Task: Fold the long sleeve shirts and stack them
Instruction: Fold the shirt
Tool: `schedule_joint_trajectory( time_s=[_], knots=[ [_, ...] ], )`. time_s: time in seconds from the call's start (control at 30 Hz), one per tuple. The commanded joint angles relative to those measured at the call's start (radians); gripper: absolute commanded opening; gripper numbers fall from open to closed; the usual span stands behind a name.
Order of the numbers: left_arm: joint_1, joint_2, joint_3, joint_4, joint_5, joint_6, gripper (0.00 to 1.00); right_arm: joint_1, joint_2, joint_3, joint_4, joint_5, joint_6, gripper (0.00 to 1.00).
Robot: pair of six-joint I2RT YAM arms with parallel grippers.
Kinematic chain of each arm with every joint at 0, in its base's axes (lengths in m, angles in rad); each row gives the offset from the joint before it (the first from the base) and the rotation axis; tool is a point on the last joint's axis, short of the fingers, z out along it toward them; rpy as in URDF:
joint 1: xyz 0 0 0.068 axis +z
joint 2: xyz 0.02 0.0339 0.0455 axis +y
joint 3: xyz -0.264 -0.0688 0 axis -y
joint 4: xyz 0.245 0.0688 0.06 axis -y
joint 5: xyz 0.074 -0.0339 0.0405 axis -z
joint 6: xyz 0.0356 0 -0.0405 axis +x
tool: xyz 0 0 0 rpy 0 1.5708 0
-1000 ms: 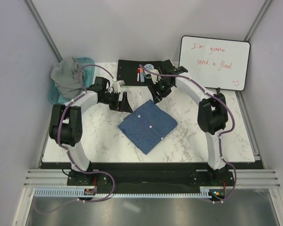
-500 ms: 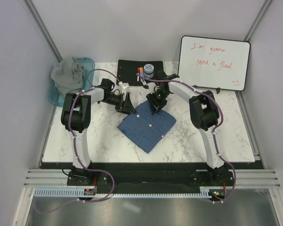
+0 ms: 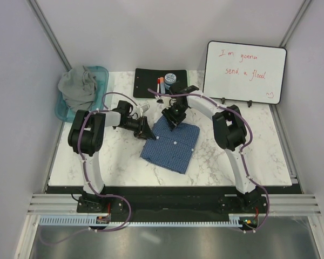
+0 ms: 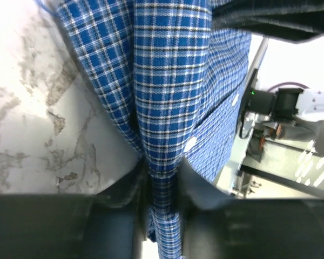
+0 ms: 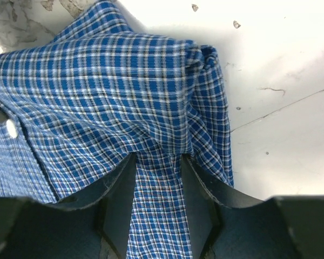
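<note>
The blue-and-white check long sleeve shirt point(image 3: 171, 144) lies folded mid-table. My left gripper point(image 3: 146, 133) is about midway along its left edge, shut on a pinched ridge of the check cloth point(image 4: 163, 135). My right gripper point(image 3: 170, 121) is at the far edge, partly open on a fold of the same shirt point(image 5: 156, 189), which fills the gap between its fingers point(image 5: 119, 189). The grey long sleeve shirt point(image 3: 77, 89) sits crumpled in the teal tub point(image 3: 101, 70) at the back left.
A black board point(image 3: 147, 81) at the back holds markers point(image 3: 159, 85) and a small round tin point(image 3: 170, 79). A whiteboard point(image 3: 245, 73) leans at the back right. Walls close in on both sides of the marble table point(image 3: 232, 156).
Both grippers have come down onto the check shirt, the right at its far edge, the left at its left edge. The left one has shut on the cloth. The shirt has turned from a diamond to a squarer lie.
</note>
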Motion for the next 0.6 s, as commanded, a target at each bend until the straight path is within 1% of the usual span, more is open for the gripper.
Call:
schedule_joint_trajectory(
  time_s=[0.0, 0.03, 0.07, 0.17, 0.2, 0.27, 0.3, 0.33, 0.37, 0.4, 0.43, 0.5, 0.53, 0.57],
  knots=[
    [-0.002, -0.05, -0.011, 0.146, -0.086, -0.144, 0.18, 0.004, -0.001, -0.025, 0.055, 0.01, -0.011, 0.48],
    [-0.002, -0.047, -0.002, 0.146, -0.094, -0.15, 0.05, 0.005, -0.005, -0.032, 0.057, 0.003, -0.007, 0.49],
    [0.0, -0.044, 0.003, 0.146, -0.091, -0.163, 0.02, 0.004, -0.016, -0.033, 0.057, 0.002, 0.007, 0.5],
    [0.0, -0.056, 0.012, 0.108, -0.107, -0.138, 0.02, -0.007, -0.039, -0.029, 0.049, 0.004, 0.036, 0.56],
    [0.0, -0.077, 0.029, 0.08, -0.144, -0.115, 0.02, -0.015, -0.047, -0.024, 0.04, -0.002, 0.053, 0.56],
    [0.001, -0.11, 0.053, -0.024, -0.185, -0.037, 0.02, -0.053, -0.071, -0.004, 0.009, -0.028, 0.081, 0.59],
    [0.001, -0.148, 0.085, -0.068, -0.246, -0.008, 0.02, -0.07, -0.081, 0.008, -0.002, -0.045, 0.091, 0.61],
    [0.0, -0.169, 0.101, -0.132, -0.276, 0.044, 0.02, -0.111, -0.103, 0.008, -0.009, -0.083, 0.102, 0.64],
    [-0.002, -0.186, 0.146, -0.18, -0.335, 0.073, 0.02, -0.133, -0.117, 0.008, -0.02, -0.1, 0.113, 0.66],
    [0.0, -0.211, 0.17, -0.216, -0.363, 0.121, 0.02, -0.156, -0.137, 0.01, -0.029, -0.12, 0.125, 0.67],
    [-0.002, -0.22, 0.199, -0.293, -0.389, 0.142, 0.02, -0.195, -0.146, 0.008, -0.037, -0.148, 0.13, 0.68],
    [0.0, -0.226, 0.291, -0.37, -0.472, 0.231, 0.02, -0.247, -0.179, 0.001, -0.058, -0.168, 0.134, 0.69],
    [0.0, -0.222, 0.329, -0.463, -0.495, 0.259, 0.02, -0.263, -0.188, -0.002, -0.071, -0.183, 0.133, 0.69],
    [-0.002, -0.219, 0.418, -0.501, -0.552, 0.286, 0.02, -0.278, -0.199, -0.009, -0.075, -0.191, 0.131, 0.7]
  ],
)
